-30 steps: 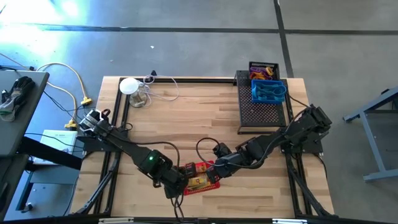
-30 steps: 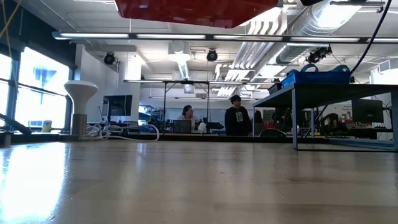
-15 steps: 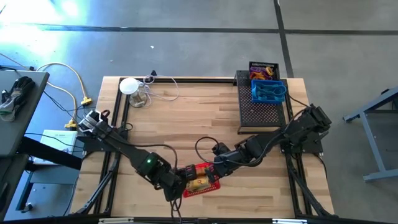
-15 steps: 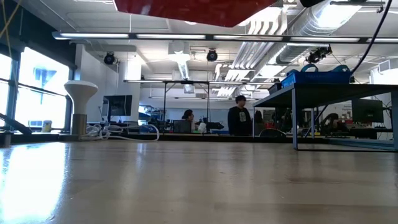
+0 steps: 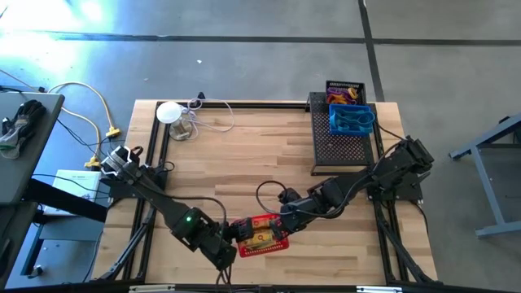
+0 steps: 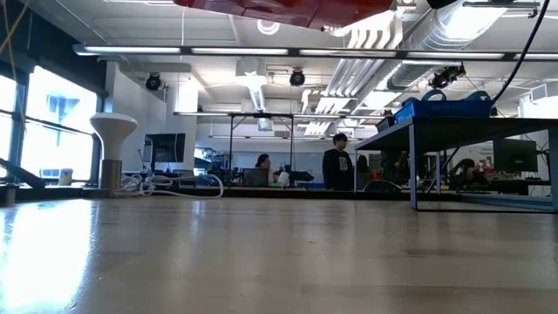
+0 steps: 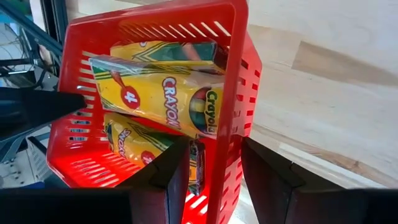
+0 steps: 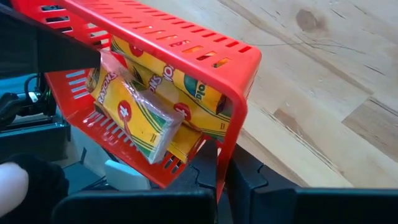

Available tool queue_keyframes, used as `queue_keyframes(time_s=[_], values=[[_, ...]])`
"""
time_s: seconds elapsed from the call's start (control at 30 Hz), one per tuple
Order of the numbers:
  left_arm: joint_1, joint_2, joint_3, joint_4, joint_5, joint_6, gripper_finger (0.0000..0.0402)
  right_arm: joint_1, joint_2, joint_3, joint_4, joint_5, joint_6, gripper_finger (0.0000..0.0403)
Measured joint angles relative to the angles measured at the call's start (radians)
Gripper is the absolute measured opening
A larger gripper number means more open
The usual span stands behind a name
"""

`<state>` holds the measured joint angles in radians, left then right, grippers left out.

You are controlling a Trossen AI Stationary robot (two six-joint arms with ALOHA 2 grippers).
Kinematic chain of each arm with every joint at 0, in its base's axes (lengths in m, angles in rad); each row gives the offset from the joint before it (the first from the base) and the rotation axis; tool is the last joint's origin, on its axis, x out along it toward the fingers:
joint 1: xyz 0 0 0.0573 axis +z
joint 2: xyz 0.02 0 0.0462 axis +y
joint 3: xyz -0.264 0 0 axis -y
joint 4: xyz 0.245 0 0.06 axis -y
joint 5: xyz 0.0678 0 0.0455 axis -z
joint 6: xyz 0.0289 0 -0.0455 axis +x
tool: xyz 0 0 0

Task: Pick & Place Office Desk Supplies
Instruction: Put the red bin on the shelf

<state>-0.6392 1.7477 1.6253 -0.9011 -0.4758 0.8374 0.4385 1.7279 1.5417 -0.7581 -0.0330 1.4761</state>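
A red mesh basket point(image 5: 262, 234) hangs above the table near its front edge. It holds yellow crayon boxes point(image 7: 161, 102). Its underside point(image 6: 279, 4) shows at the top of the low view. My right gripper point(image 5: 285, 224) is shut on the basket's right end. My left gripper point(image 5: 229, 242) is open at the basket's left end. One of its fingers point(image 7: 171, 180) stands inside the basket's wall point(image 7: 233, 155) and the other stands outside. My right gripper pinches the basket's wall just below the rim point(image 8: 225, 155) between its two fingers. It comes from the table's right, slanting down. The basket is lifted clear of the table and tilted, with the crayon boxes point(image 8: 140, 121) lying against its lower side. Whether my left gripper touches the wall between its fingers I cannot tell.
A large black mesh tray point(image 5: 342, 142) lies at the far right. A blue basket point(image 5: 352, 120) and a black basket of coloured items point(image 5: 345, 91) are at its far end. A white disc with cables point(image 5: 169, 112) stands at the far left. People point(image 6: 336, 170) stand in the room beyond.
My left arm has swung toward the table's near left corner, drawing its gripper a little away from the basket's middle. The basket stays lifted on my right gripper, and less of its underside shows in the low view than before.
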Motion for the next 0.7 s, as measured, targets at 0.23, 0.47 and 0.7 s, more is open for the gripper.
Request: queue_keyframes(time_s=[0.23, 0.47, 0.7], values=[[0.0, 0.0, 0.0, -0.004, 0.0, -0.027, 0.0135, -0.008, 0.0, 0.0, 0.004, -0.002, -0.025, 0.0003], [0.0, 0.0, 0.0, -0.002, 0.002, 0.03, 0.0135, -0.021, 0.0, 0.0, 0.004, -0.002, -0.042, 0.0003], [0.001, 0.0, 0.0, 0.034, 0.001, 0.062, 0.0135, -0.029, 0.0, 0.0, 0.0, -0.027, -0.038, 0.0003]])
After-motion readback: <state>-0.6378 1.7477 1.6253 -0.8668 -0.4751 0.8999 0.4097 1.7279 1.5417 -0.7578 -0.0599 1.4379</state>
